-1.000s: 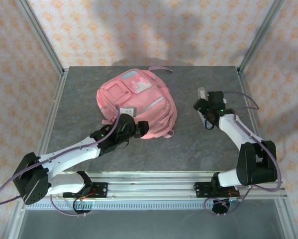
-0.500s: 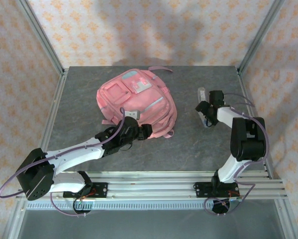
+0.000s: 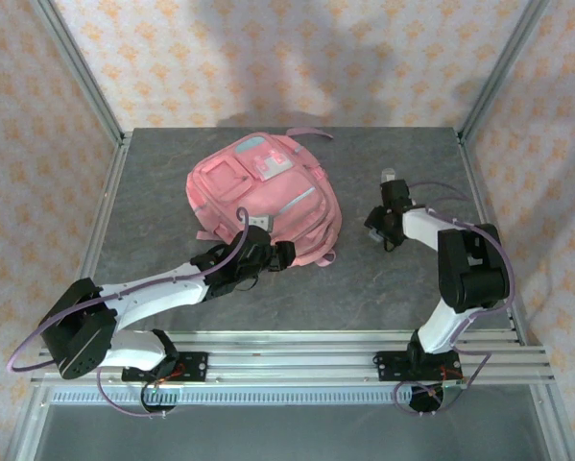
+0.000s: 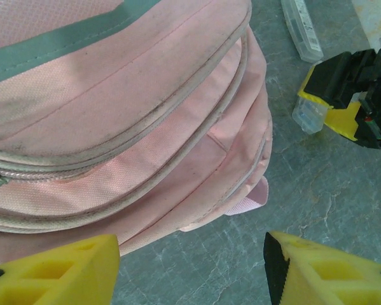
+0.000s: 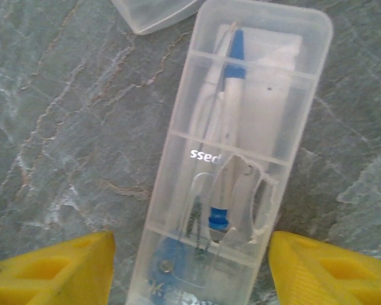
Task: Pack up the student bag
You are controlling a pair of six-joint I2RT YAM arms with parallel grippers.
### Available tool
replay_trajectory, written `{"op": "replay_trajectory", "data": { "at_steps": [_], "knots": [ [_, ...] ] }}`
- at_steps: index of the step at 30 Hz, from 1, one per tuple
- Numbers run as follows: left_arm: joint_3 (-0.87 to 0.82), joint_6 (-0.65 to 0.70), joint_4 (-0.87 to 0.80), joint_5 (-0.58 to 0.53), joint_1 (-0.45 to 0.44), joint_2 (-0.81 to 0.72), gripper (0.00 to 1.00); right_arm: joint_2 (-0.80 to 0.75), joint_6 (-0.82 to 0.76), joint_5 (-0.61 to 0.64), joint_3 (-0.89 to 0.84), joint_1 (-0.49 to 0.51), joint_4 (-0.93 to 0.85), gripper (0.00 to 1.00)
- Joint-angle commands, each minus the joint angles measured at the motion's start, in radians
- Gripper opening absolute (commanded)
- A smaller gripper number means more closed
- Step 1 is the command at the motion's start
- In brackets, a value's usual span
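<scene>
Jaws open, left and right
Top view — student bag point(image 3: 263, 197) lies on the table point(image 3: 153, 192); left gripper point(image 3: 279, 253) at its near edge, right gripper point(image 3: 375, 226) well apart. Left wrist: jaws spread, bag just ahead. Right wrist: jaws spread astride a clear pen case point(image 5: 235, 159)

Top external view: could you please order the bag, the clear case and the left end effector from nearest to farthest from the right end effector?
1. The case: just past the tips of the right end effector, on the far side.
2. The bag: to its left, mid-table.
3. The left end effector: farther left and nearer the bases, at the bag's near edge.
</scene>
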Motion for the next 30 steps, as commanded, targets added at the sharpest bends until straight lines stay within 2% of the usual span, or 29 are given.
{"op": "replay_trajectory", "data": {
  "at_steps": [1,3,5,9,13,22,26,30],
  "knots": [
    [0.048,0.018,-0.019,-0.025,-0.002,-0.014,0.62,0.018,0.011,0.079,-0.029,0.014,-0.079,0.53],
    [0.065,0.026,-0.031,-0.035,-0.001,-0.011,0.62,0.008,0.01,0.067,-0.044,0.016,-0.077,0.4],
    [0.088,0.035,-0.05,-0.038,0.003,0.0,0.62,-0.011,0.008,0.05,-0.06,0.016,-0.075,0.31],
    [0.151,0.064,-0.096,-0.052,0.027,0.023,0.62,-0.084,0.0,0.022,-0.082,0.017,-0.082,0.25],
    [0.261,0.16,-0.192,-0.067,0.064,0.088,0.64,-0.202,-0.005,-0.013,-0.099,0.018,-0.089,0.23],
    [0.596,0.454,-0.469,-0.207,0.054,0.394,0.65,-0.366,0.005,-0.104,-0.113,0.016,-0.105,0.22],
    [0.702,0.499,-0.529,-0.245,0.045,0.498,0.65,-0.392,0.006,-0.11,-0.124,0.017,-0.104,0.22],
    [0.765,0.522,-0.55,-0.328,0.037,0.571,0.65,-0.402,0.012,-0.125,-0.136,0.018,-0.092,0.22]
  ]
}}
